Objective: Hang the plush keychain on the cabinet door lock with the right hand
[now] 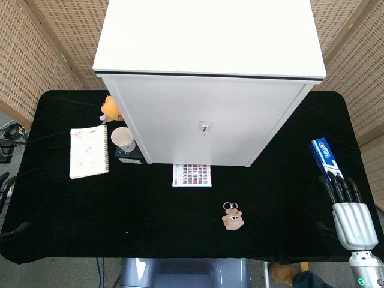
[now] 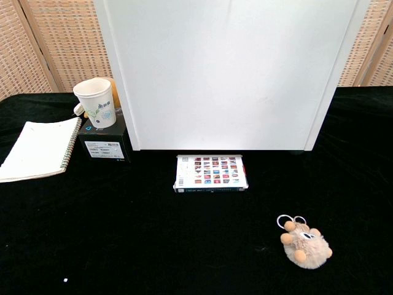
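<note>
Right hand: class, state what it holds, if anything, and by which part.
Nothing is held. The right hand is at the table's right edge, fingers extended, apart from the plush keychain, which lies untouched on the black cloth.

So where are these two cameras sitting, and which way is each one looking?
Head view: high up, looking steeply down on the white cabinet, its door lock and the black table; the right hand and the left hand's fingers show.
Chest view: low, looking forward at the cabinet front; no robot part shows.
Shared: plush keychain, paper cup, notebook.
</note>
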Controlling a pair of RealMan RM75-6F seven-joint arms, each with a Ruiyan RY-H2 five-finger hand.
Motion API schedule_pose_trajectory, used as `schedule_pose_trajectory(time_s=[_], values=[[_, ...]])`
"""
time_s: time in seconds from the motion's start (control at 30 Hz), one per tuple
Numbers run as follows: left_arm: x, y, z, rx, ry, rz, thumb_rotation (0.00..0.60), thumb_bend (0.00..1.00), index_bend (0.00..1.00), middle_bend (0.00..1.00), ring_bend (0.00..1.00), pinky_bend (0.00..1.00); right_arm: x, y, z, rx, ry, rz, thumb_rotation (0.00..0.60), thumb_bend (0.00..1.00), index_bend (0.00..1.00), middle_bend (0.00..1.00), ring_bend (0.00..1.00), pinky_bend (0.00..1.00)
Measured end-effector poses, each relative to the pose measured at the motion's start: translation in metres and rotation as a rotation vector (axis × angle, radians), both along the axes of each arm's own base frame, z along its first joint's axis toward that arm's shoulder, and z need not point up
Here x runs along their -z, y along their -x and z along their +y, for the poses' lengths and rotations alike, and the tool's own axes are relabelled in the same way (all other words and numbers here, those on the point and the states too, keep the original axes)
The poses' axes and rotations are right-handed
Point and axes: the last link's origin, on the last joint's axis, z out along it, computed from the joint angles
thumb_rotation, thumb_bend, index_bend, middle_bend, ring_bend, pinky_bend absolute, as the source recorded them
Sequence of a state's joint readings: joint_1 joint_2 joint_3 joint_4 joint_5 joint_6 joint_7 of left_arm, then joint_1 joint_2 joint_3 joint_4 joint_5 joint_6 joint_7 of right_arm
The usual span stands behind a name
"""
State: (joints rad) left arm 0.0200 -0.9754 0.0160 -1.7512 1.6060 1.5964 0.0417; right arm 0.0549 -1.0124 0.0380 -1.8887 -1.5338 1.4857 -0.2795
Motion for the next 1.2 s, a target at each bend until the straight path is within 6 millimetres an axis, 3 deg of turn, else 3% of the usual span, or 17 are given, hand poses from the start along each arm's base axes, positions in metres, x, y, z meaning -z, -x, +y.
schedule_pose_trajectory(time_s=[0.23, 0.3, 0.33, 0.4, 0.5, 0.57, 0.67, 0.97, 1.2], values=[[0.002, 0.0, 0.003, 0.004, 0.003, 0.003, 0.6, 0.0, 0.0, 0.0, 0.0, 0.0, 0.006, 0.001, -0.003, 0.002, -0.039, 0.007, 0.6, 0.0, 0.01, 0.0, 0.0, 0.0], [0.003, 0.001, 0.004, 0.0, 0.002, 0.004, 0.6, 0.0, 0.0, 0.0, 0.0, 0.0, 0.012, 0.001, -0.009, -0.01, -0.063, 0.022, 0.6, 0.0, 0.04, 0.08, 0.02, 0.0], [0.003, 0.001, 0.005, -0.003, 0.001, 0.004, 0.6, 0.0, 0.0, 0.0, 0.0, 0.0, 0.014, 0.0, -0.012, -0.021, -0.069, 0.032, 0.6, 0.0, 0.07, 0.16, 0.08, 0.02], [0.003, 0.002, 0.007, -0.01, 0.0, 0.004, 0.6, 0.0, 0.0, 0.0, 0.0, 0.0, 0.02, -0.001, -0.021, -0.051, -0.086, 0.054, 0.6, 0.0, 0.13, 0.31, 0.21, 0.13], [0.004, 0.003, 0.012, -0.021, -0.003, 0.006, 0.6, 0.0, 0.0, 0.0, 0.0, 0.0, 0.031, -0.006, -0.038, -0.106, -0.14, 0.083, 0.6, 0.03, 0.2, 0.51, 0.46, 0.56], [0.006, 0.004, 0.015, -0.026, -0.002, 0.011, 0.6, 0.0, 0.0, 0.0, 0.0, 0.0, 0.041, -0.012, -0.053, -0.155, -0.192, 0.098, 0.6, 0.11, 0.26, 0.64, 0.63, 0.84], [0.009, 0.005, 0.021, -0.035, -0.002, 0.022, 0.6, 0.0, 0.0, 0.0, 0.0, 0.0, 0.06, -0.022, -0.074, -0.21, -0.285, 0.094, 0.6, 0.17, 0.32, 0.76, 0.74, 0.98], [0.015, 0.012, 0.032, -0.078, 0.006, 0.041, 0.6, 0.0, 0.0, 0.0, 0.0, 0.0, 0.122, -0.051, -0.114, -0.217, -0.567, 0.029, 0.6, 0.34, 0.41, 0.89, 0.87, 1.0], [0.02, 0.015, 0.039, -0.105, 0.022, 0.051, 0.6, 0.0, 0.0, 0.0, 0.0, 0.0, 0.161, -0.062, -0.131, -0.162, -0.632, -0.017, 0.6, 0.41, 0.47, 0.93, 0.9, 1.0]])
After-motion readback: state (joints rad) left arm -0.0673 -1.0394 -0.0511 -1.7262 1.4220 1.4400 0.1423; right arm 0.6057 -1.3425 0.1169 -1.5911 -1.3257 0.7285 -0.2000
